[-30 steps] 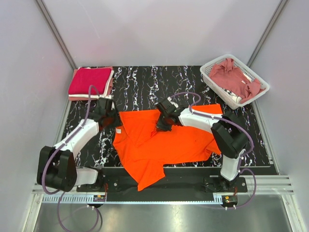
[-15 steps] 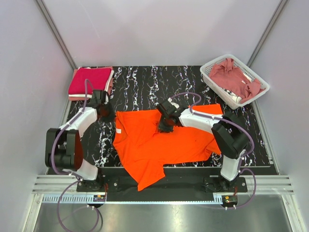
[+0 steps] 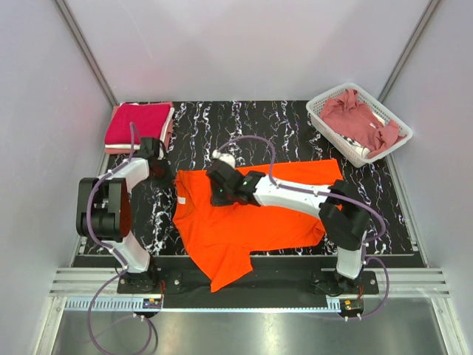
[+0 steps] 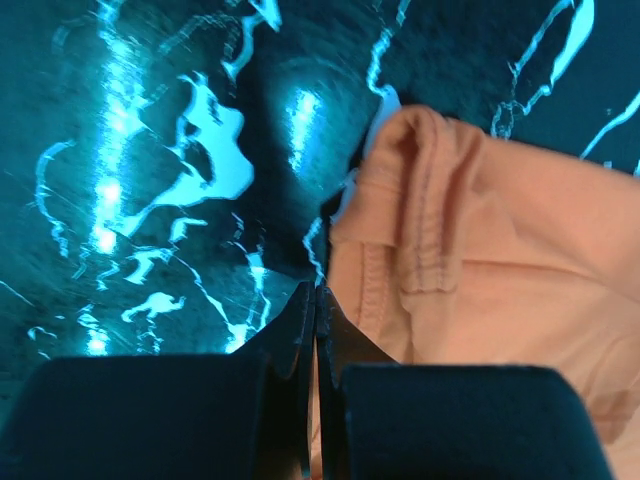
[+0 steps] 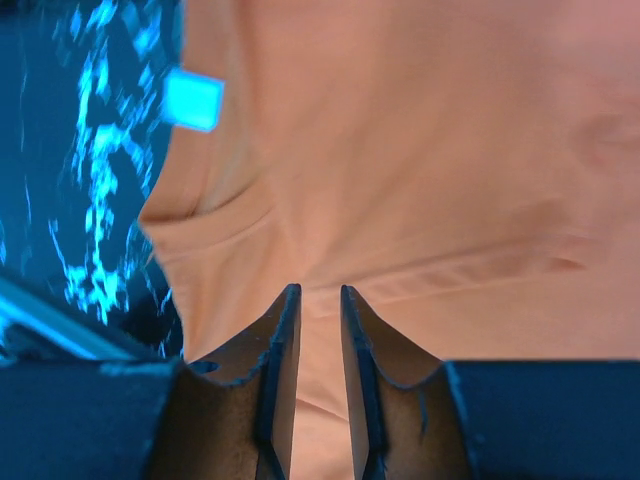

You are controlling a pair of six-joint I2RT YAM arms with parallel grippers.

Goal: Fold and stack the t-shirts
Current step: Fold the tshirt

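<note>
The bright orange t-shirt [image 3: 251,214] lies spread and rumpled on the black marbled table [image 3: 259,126]. My left gripper [image 3: 160,176] is shut and touches the table just left of the shirt's upper left corner. In the left wrist view its tips [image 4: 315,290] sit at a hemmed edge of the shirt [image 4: 480,260]. My right gripper [image 3: 216,190] hovers over the shirt's left part. In the right wrist view its jaws [image 5: 315,290] stand a narrow gap apart above flat cloth [image 5: 420,150] near a white label [image 5: 195,100].
A folded stack, a crimson-magenta shirt [image 3: 137,122] on a pale pink one [image 3: 140,148], lies at the back left corner. A white lattice basket [image 3: 332,139] at the back right holds a crumpled dusty rose shirt [image 3: 355,115]. The orange shirt's lower sleeve hangs over the table's near edge.
My right gripper has moved left across the orange shirt, from its middle to its left part. My left arm has drawn back, its gripper shifting down to the table and slightly left. The shirt has barely moved.
</note>
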